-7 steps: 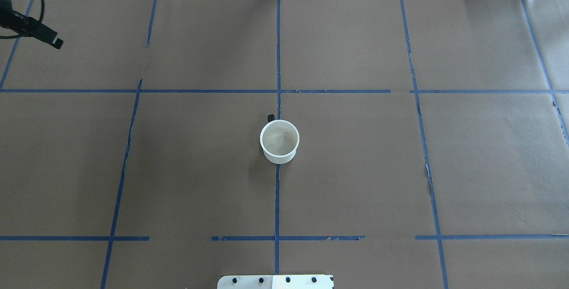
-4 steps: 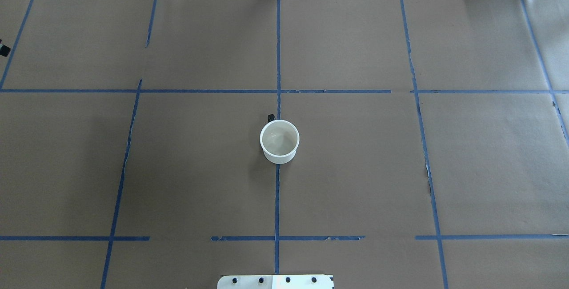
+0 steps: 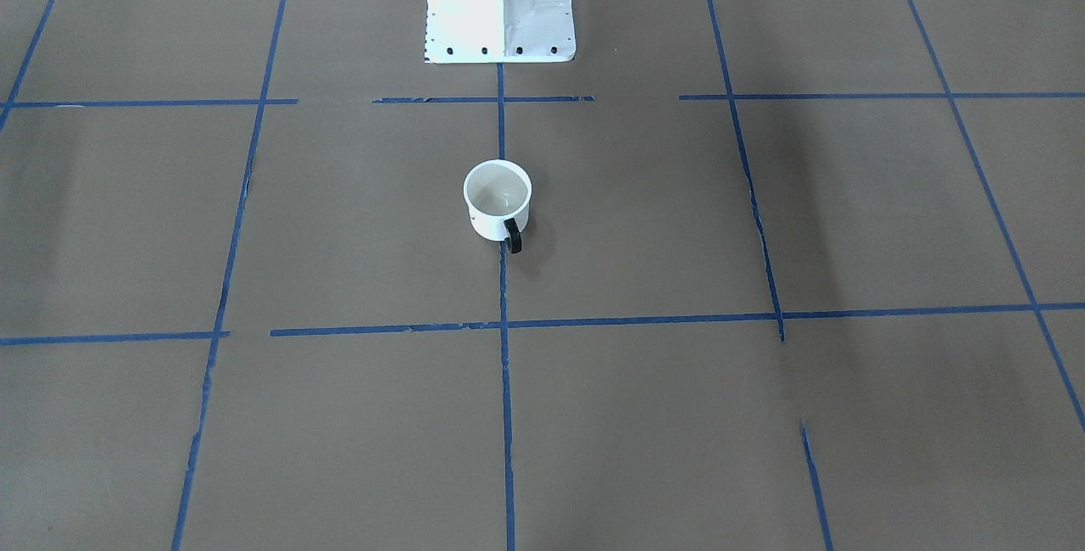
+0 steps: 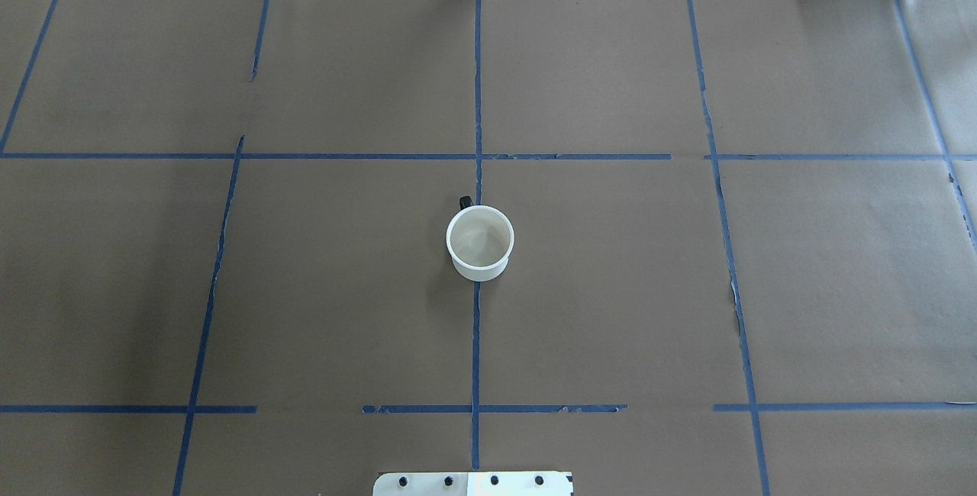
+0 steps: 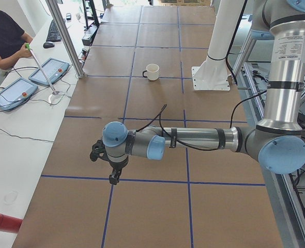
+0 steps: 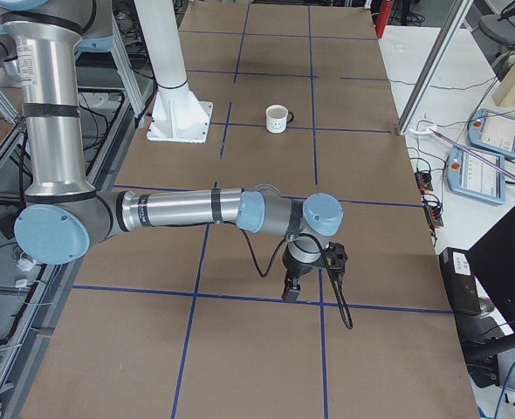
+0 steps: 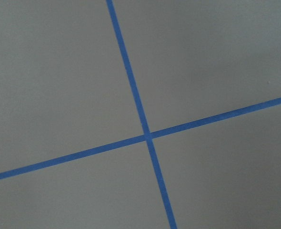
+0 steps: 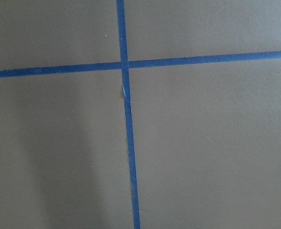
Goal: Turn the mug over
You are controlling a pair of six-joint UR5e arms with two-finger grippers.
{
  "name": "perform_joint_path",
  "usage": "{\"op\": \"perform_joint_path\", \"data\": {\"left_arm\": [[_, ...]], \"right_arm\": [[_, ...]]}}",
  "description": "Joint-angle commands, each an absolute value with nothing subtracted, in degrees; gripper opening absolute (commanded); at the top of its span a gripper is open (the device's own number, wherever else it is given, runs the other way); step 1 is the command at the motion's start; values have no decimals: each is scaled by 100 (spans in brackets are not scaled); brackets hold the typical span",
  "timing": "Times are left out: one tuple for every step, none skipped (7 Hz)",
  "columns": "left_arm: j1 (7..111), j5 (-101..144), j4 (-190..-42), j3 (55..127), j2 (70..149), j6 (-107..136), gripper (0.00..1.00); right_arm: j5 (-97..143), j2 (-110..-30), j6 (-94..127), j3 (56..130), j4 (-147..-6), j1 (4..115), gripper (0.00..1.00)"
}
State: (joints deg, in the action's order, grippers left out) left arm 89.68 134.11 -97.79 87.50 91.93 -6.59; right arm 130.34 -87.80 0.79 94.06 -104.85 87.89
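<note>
The white mug stands upright, opening up, at the middle of the table on a blue tape line. Its black handle points away from the robot. It also shows in the front-facing view, the left view and the right view. My left gripper hangs over the table's left end, far from the mug, and shows only in the left view. My right gripper hangs over the right end and shows in the right view and just at the top edge of the left view. I cannot tell whether either is open or shut. Both wrist views show only brown paper and tape.
The robot's white base plate stands at the near edge, nearer than the mug. Blue tape lines grid the brown paper. A side table with control tablets and a seated person lie beyond the far edge.
The left gripper, seen at the overhead view's left edge a second ago, has moved out of that view. The mug has not moved.
</note>
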Motion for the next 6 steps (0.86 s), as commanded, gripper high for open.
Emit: {"op": "perform_joint_path", "data": {"left_arm": [[9044,13412,-9292,8771,9176,-686,100],[9044,13412,-9055,8806,9176,-686,100],[9053,13421,-8966,8850,9150,-686,100],[9053,13438,-8956,8868,9097,-686,100],[9044,13456,-8782,8894,9088,-686,100],[9044,13456,-8685,8964,9088,-686,100]], "right_arm": [[13034,-8780,79,9404,-10485,8789,100],[13034,-8780,79,9404,-10485,8789,100],[13034,-8780,79,9404,-10485,8789,100],[13034,-8780,79,9404,-10485,8789,100],[13034,-8780,79,9404,-10485,8789,100],[13034,-8780,79,9404,-10485,8789,100]]}}
